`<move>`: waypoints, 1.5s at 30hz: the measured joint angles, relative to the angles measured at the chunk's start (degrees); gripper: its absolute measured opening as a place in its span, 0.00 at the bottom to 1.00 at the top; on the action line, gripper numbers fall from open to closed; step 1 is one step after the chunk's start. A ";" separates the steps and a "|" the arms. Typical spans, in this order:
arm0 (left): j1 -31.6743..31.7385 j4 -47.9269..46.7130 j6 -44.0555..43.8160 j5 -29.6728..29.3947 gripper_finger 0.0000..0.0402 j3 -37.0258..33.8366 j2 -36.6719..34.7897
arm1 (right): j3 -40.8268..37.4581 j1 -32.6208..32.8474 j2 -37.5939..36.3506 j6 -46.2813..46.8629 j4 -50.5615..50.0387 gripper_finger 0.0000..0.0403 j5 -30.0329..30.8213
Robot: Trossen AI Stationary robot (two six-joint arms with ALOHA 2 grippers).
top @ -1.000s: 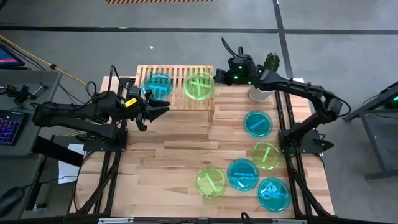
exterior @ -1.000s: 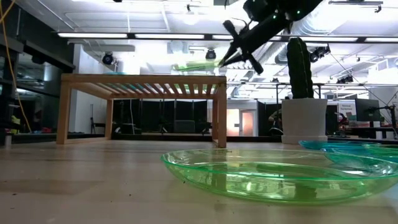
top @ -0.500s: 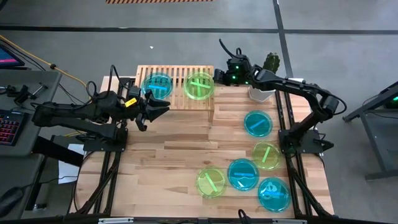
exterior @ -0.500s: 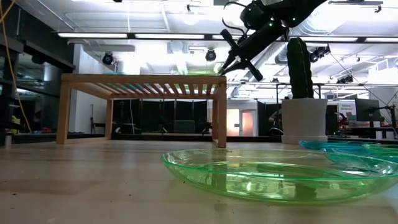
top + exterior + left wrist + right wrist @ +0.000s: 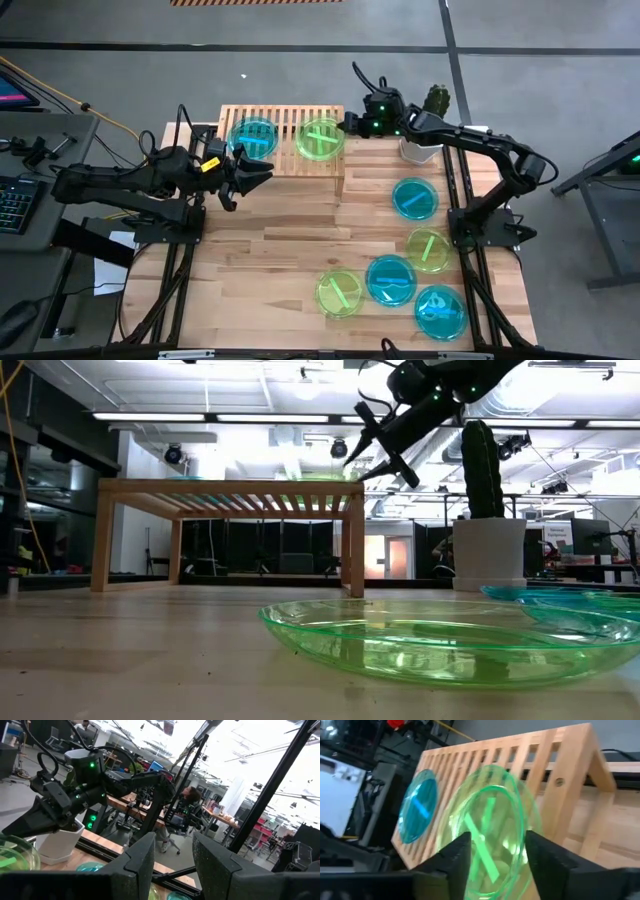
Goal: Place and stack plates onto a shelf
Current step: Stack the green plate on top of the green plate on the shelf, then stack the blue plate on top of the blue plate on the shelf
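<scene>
Here the right gripper [image 5: 347, 124] sits at the upper middle of the high view, at the right end of the low light-wood bamboo shelf [image 5: 232, 114] with its slatted top. Its fingers stand apart on either side of the rim of a small round translucent yellow-green plastic plate [image 5: 320, 139], which lies stacked on another green plate on the slats; in the right wrist view that plate [image 5: 490, 827] shows between the two dark fingers [image 5: 454, 857], and whether they touch the rim cannot be told. Judging by this, the plate is set down at the shelf's edge so the arm can let go cleanly.

Just beside it, toward the left on the shelf, rests a cyan-blue translucent plate [image 5: 252, 136], apart from the green ones and not stacked.

The left gripper [image 5: 258, 176] waits at the left of the frame, just below the shelf, its fingers spread and holding nothing.

Five more translucent plates lie on the wooden tabletop [image 5: 270, 250] at lower right, some overlapping: the blue ones [image 5: 414, 198] and the yellow-green ones [image 5: 339, 292] each show a bright streak across the middle. They await their turn.
</scene>
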 joint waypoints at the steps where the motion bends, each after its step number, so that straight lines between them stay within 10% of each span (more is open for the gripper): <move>1: 0.00 0.00 0.00 0.00 0.30 0.00 0.00 | 0.00 0.00 -0.01 0.00 0.46 0.45 -0.60; 17: 0.01 -0.02 -0.52 0.00 0.30 0.00 0.00 | 0.00 -0.81 -2.56 -7.86 0.35 0.55 -1.94; 27: 0.00 -0.53 -0.52 0.00 0.30 0.00 0.02 | -0.34 5.07 -17.56 -22.85 -14.62 0.55 -3.63; 36: 0.00 -0.44 -0.54 -1.35 0.30 0.00 0.15 | -6.98 20.89 -32.30 -20.23 -20.54 0.55 12.03; 45: 0.01 -0.41 -0.55 -1.73 0.30 0.00 0.15 | -10.60 23.52 -35.61 -17.15 -18.60 0.55 18.01</move>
